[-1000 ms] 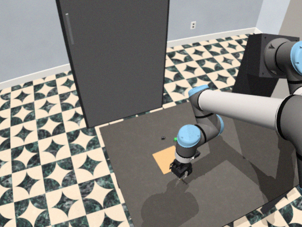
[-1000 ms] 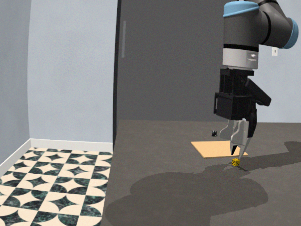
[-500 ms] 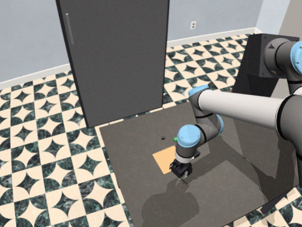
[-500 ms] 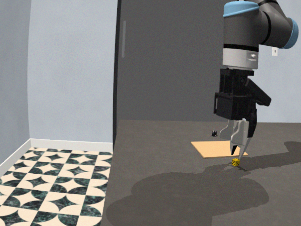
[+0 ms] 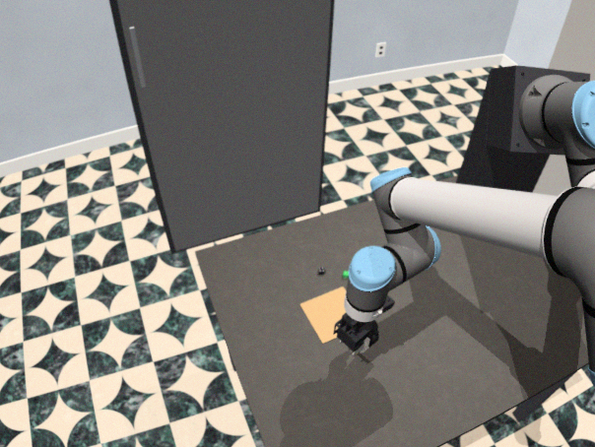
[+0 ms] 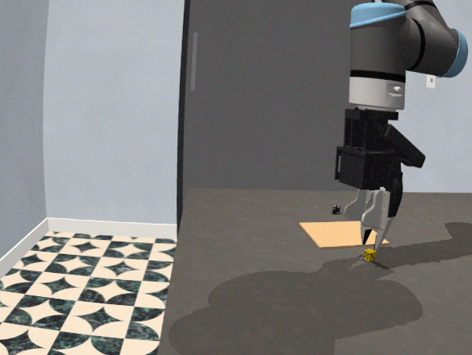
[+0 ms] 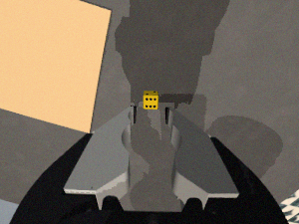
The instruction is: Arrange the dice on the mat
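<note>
A small yellow die lies on the dark table top just off the near corner of the orange mat. In the wrist view the die shows six pips on top. My gripper hangs straight down just above it, its fingers narrowly open with nothing between them. The fingertips stand apart from the die. A black die and a green die lie on the table beyond the mat. In the top view the gripper hides the yellow die.
A tall dark cabinet stands at the far edge of the table. My arm reaches in from the right, and its base sits on a dark pedestal. The patterned floor lies to the left, past the table edge.
</note>
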